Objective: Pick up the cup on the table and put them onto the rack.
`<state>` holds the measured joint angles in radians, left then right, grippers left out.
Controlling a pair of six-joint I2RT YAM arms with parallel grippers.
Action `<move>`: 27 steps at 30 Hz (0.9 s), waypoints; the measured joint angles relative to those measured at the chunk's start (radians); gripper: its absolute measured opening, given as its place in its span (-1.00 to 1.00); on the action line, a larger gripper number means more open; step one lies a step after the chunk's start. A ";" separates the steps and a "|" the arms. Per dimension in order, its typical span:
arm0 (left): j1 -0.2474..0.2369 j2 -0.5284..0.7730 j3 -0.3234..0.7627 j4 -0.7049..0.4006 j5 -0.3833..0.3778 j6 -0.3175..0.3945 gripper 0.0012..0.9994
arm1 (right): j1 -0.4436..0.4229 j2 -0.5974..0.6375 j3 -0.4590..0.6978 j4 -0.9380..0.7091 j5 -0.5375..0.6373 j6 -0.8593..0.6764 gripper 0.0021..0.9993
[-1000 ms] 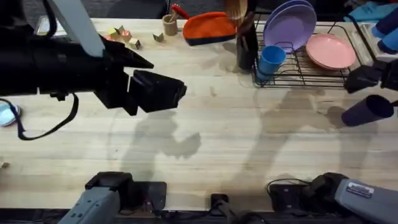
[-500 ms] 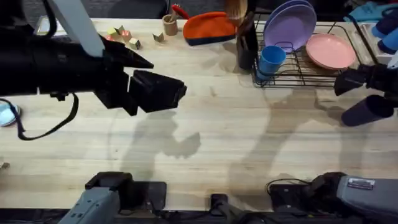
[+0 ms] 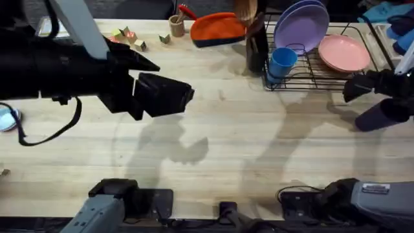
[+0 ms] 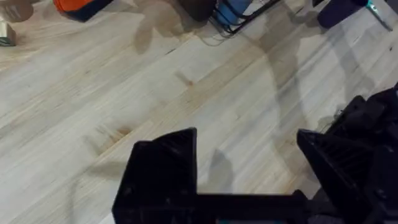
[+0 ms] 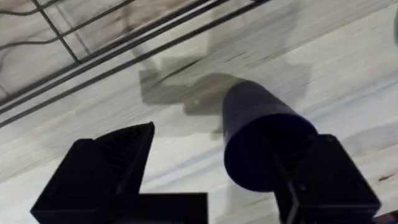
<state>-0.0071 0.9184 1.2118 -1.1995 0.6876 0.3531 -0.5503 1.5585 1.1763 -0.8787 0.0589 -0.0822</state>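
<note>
From overhead, the bright blue plastic tumbler (image 3: 282,63) is already sitting at the left end of the black wire dish rack (image 3: 321,76), beside a lilac plate (image 3: 301,26) and a pink plate (image 3: 343,53). The dark purple plastic tumbler (image 3: 383,114) is standing upright on the pale plank bench (image 3: 246,136) at about three o'clock, just below the rack's right end. The right tool (image 3: 370,87) is hovering over it, so the second pick is judged to be in hand. Against the earlier frames, this tool is sitting further left and the tumbler is in about the same spot. The left tool (image 3: 184,97) is hanging unmoved over the bench's left half.

In the left wrist view, the left tool (image 4: 245,165) is spread wide over bare planks, holding nothing.

In the right wrist view, the right tool (image 5: 214,171) is open, one finger (image 5: 323,180) touching the purple tumbler (image 5: 264,134), the other well apart. Next, it likely needs centring and clenching.
</note>
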 joint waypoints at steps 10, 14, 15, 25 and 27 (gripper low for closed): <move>0.000 0.000 0.000 0.000 0.000 0.000 0.99 | 0.000 0.000 0.000 0.003 0.000 0.007 -0.41; 0.000 0.000 0.000 0.000 0.000 0.000 0.99 | 0.000 0.000 0.000 0.003 0.001 0.008 -0.93; 0.000 0.000 0.000 0.000 0.000 0.000 0.99 | 0.000 0.000 0.000 0.003 0.001 0.007 -0.93; 0.000 0.000 0.000 0.000 0.000 0.000 0.99 | 0.000 -0.023 0.000 -0.036 0.000 0.008 -0.94; 0.000 0.000 0.000 0.000 0.000 0.000 0.99 | 0.000 -0.044 0.000 -0.054 0.000 0.007 -0.94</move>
<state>-0.0071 0.9184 1.2118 -1.1995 0.6876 0.3531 -0.5503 1.5143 1.1760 -0.9328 0.0586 -0.0749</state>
